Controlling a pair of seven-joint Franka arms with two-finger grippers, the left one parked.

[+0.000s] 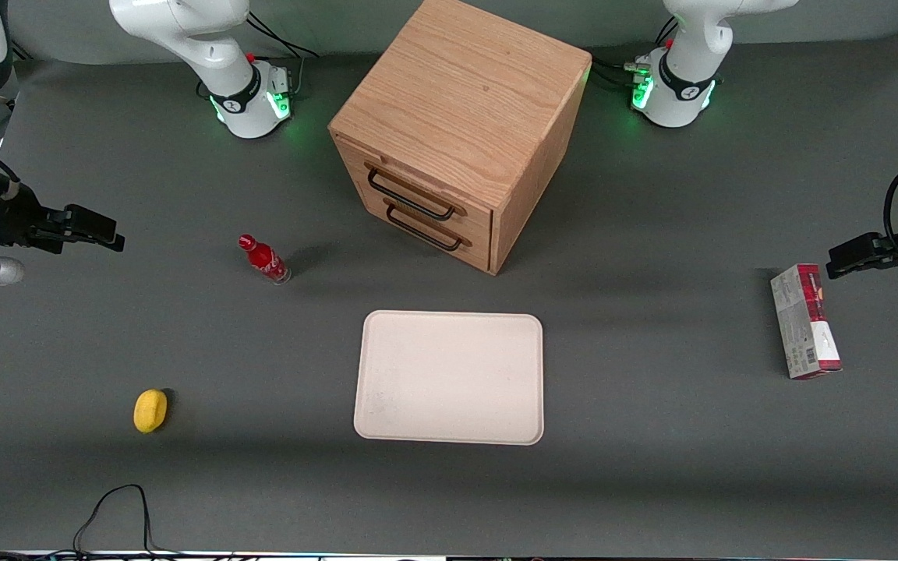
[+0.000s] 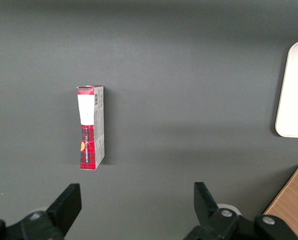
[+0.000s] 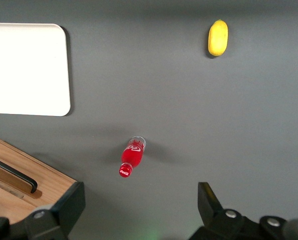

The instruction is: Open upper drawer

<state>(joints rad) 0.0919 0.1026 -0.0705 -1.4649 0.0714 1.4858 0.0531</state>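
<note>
The oak cabinet [image 1: 461,101] stands at the middle of the table, farther from the front camera than the tray. Its upper drawer [image 1: 427,189] is shut, with a black bar handle [image 1: 410,196]. The lower drawer [image 1: 441,227] sits just beneath it, also shut. My right gripper [image 1: 110,232] hovers at the working arm's end of the table, well apart from the cabinet, open and empty. In the right wrist view the gripper [image 3: 141,192] is open above bare mat. A corner of the cabinet [image 3: 43,182] with one black handle [image 3: 13,174] shows beside it; I cannot tell which drawer's.
A red cola bottle [image 1: 263,259] [image 3: 131,156] lies between my gripper and the cabinet. A yellow lemon [image 1: 150,410] [image 3: 218,37] lies nearer the front camera. A cream tray [image 1: 449,378] [image 3: 26,70] lies in front of the cabinet. A red-and-white box [image 1: 804,321] [image 2: 90,127] lies toward the parked arm's end.
</note>
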